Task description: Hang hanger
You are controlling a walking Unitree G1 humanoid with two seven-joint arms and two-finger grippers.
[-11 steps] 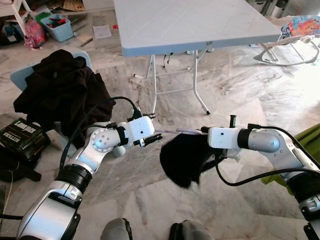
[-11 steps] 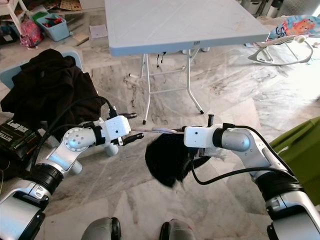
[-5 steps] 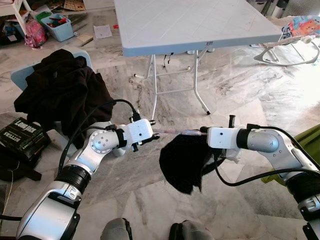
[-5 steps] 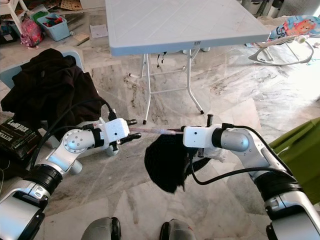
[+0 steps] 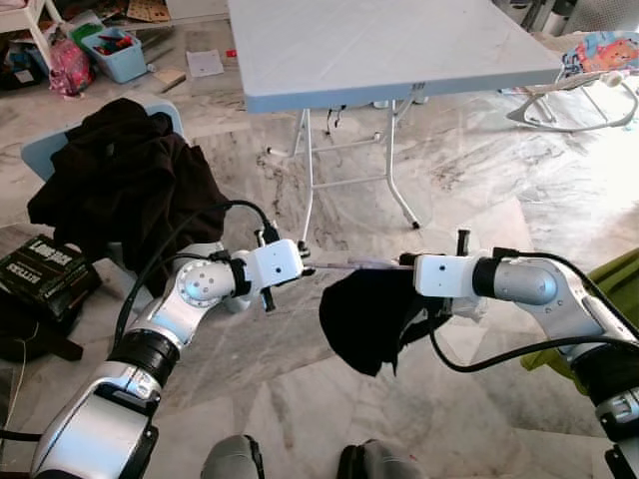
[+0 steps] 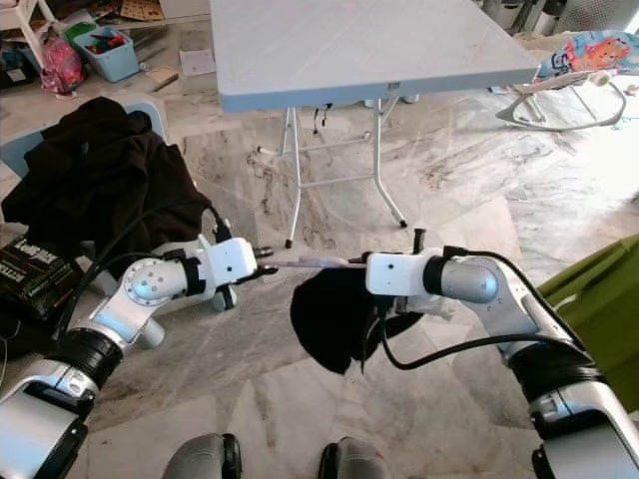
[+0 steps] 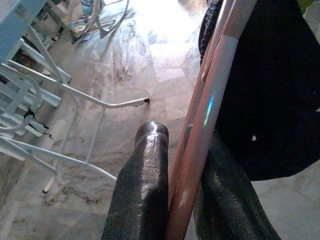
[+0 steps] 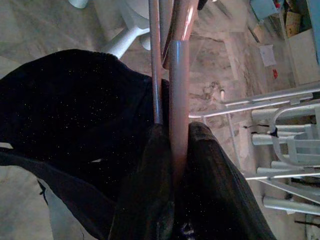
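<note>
Pink hanger [image 7: 210, 100], black garment [image 5: 364, 314], marbled floor [image 5: 469, 180]

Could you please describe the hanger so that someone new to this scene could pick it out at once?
In front of the white folding table, over the marble floor, the left gripper and the right gripper point at each other. The hanger is the thin pink bar spanning between them, gripped at both ends. A black garment hangs from it, unlike the dark clothes heaped on the chair.

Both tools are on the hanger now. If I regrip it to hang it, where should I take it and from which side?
Grip the bare bar of the hanger, between the left tool and the right tool, probably from above. The bar lies level and thin, and the black garment drapes below its right end, so a grasp from below would likely catch cloth.
</note>
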